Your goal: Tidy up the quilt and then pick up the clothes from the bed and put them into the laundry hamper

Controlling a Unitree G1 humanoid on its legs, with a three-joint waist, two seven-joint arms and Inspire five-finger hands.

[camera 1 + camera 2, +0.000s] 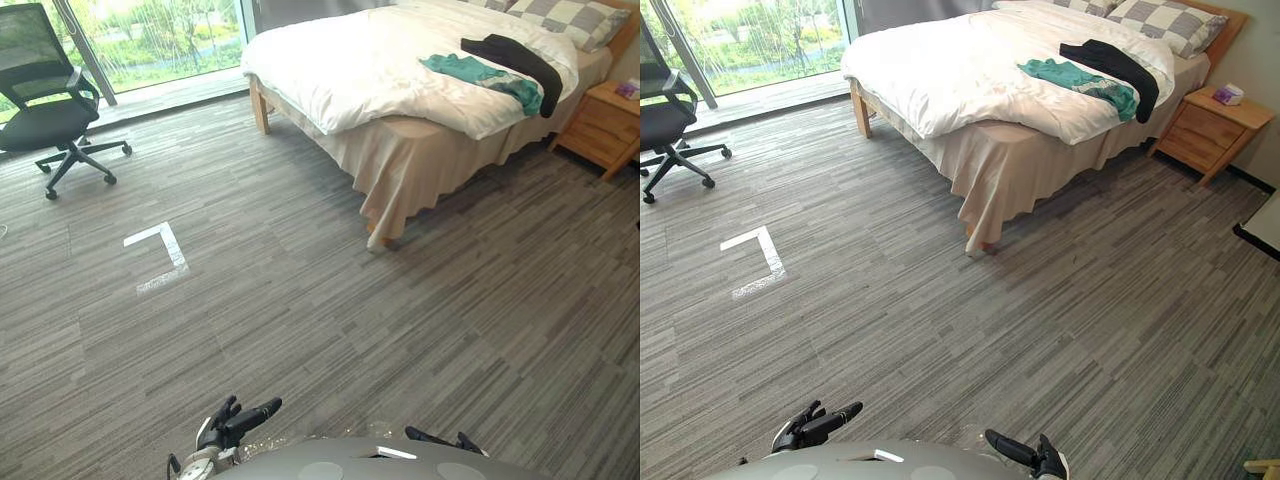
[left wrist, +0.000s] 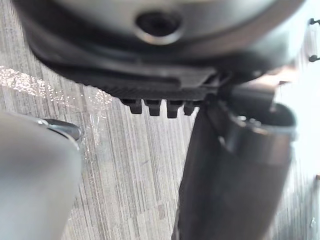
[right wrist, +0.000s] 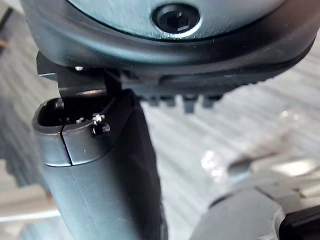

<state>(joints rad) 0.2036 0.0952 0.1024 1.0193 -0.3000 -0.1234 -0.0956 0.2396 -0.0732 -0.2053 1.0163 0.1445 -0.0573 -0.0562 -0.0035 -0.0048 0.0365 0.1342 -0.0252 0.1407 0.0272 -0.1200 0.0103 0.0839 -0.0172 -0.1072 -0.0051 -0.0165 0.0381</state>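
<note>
Nothing of the task looks done yet, in my judgement. The white quilt [image 1: 370, 60] lies rumpled over the bed [image 1: 420, 160], and one corner of it hangs lower at the foot of the bed. On top of the quilt, near the head end of the bed, lie a green garment [image 1: 480, 75] and a black garment [image 1: 515, 55], touching each other. Both must yet go to the hamper, after the quilt is made smooth.

The robot stands well apart from the bed. Its left robot hand [image 1: 235, 420] and right robot hand [image 1: 1025, 452] hang low in front of it, fingers loosely stretched and holding nothing.

Between the robot and the foot of the bed the carpet floor [image 1: 350, 320] is open, so I think the approach is easy. A white tape mark [image 1: 160, 250] lies on the floor well to the side of the bed foot, and an office chair [image 1: 50, 100] stands farther out on that side, by the window. A wooden nightstand [image 1: 600, 125] stands just beside the head end of the bed, on the side where the clothes lie. I judge that the passage along this side is the more narrow place, and that the hanging quilt edge could catch a foot.
</note>
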